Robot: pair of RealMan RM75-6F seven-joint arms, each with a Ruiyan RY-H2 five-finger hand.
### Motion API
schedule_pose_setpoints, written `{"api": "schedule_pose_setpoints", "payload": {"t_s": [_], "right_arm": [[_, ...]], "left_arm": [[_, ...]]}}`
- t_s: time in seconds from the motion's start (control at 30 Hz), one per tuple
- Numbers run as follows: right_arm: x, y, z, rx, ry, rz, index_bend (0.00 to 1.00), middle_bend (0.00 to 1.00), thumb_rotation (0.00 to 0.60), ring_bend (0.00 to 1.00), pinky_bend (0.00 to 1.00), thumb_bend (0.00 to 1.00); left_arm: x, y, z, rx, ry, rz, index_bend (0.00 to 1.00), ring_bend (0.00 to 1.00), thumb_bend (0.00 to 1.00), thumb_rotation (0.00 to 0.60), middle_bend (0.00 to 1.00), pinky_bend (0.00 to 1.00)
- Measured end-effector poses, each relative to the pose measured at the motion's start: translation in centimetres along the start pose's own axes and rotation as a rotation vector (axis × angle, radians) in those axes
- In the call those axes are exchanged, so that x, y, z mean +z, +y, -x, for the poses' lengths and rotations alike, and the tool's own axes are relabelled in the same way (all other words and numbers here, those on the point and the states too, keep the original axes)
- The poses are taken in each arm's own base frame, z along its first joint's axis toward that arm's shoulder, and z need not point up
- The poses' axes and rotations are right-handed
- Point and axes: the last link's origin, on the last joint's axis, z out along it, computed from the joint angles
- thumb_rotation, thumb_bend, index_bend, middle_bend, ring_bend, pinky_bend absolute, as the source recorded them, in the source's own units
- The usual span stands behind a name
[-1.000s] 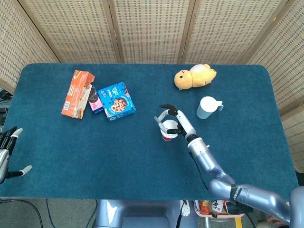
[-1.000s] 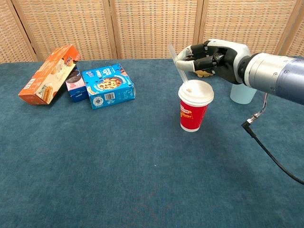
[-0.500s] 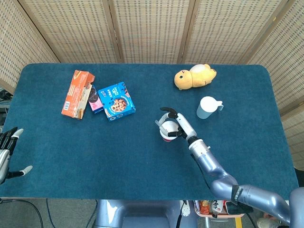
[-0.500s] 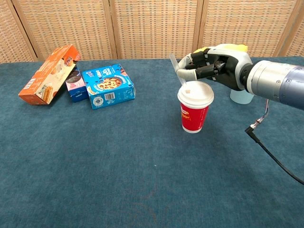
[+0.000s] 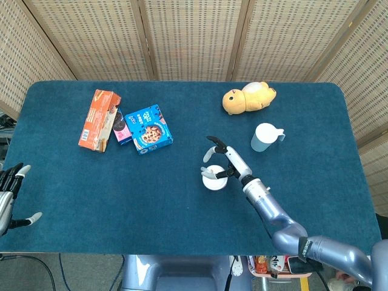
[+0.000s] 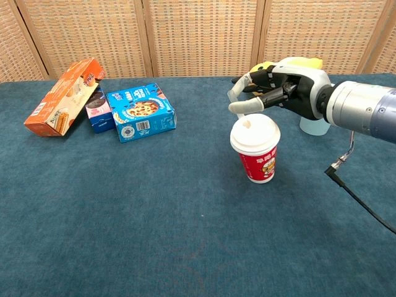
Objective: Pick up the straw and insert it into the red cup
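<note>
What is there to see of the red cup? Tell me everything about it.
The red cup is a tapered, paper-looking cup with printed graphics on its red wall and a white domed lid snapped on. In the chest view it tilts, its base further right than its top. It stands on the blue tabletop near the middle. The right hand hovers just above and behind the lid, its fingers close over it; contact cannot be made out. No straw is clearly visible in the lid.

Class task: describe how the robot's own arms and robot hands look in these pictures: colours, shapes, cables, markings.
The right arm is a smooth, silvery-blue metallic cylinder. Its robot hand has a white shell with black fingers tipped in pale grey. A thin black cable with a plug hangs under the forearm. The left robot hand looks black with pale fingertips.
</note>
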Motion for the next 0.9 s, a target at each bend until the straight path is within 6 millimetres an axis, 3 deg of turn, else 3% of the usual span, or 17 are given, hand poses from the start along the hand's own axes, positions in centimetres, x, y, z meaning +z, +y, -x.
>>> {"api": "schedule_pose_setpoints", "payload": {"t_s": [0.7, 0.8, 0.9], "right_arm": [[-0.37, 0.49, -0.6, -0.005, 0.003, 0.008, 0.55, 0.1, 0.6, 0.0, 0.0, 0.25], [-0.42, 0.43, -0.59, -0.011, 0.002, 0.005, 0.44, 0.07, 0.6, 0.0, 0.0, 0.24], [-0.51, 0.35, -0.63, -0.031, -0.006, 0.001, 0.22, 0.01, 0.6, 0.0, 0.0, 0.16]], "left_arm": [[0.0, 0.03, 0.19, -0.005, -0.005, 0.001, 0.0, 0.0, 0.12, 0.6, 0.0, 0.0], [-0.06, -0.02, 0.17, -0.006, -0.003, 0.001, 0.0, 0.0, 0.12, 0.6, 0.0, 0.0], [-0.1, -0.07, 0.14, -0.007, -0.001, 0.0, 0.0, 0.0, 0.12, 0.6, 0.0, 0.0]]}}
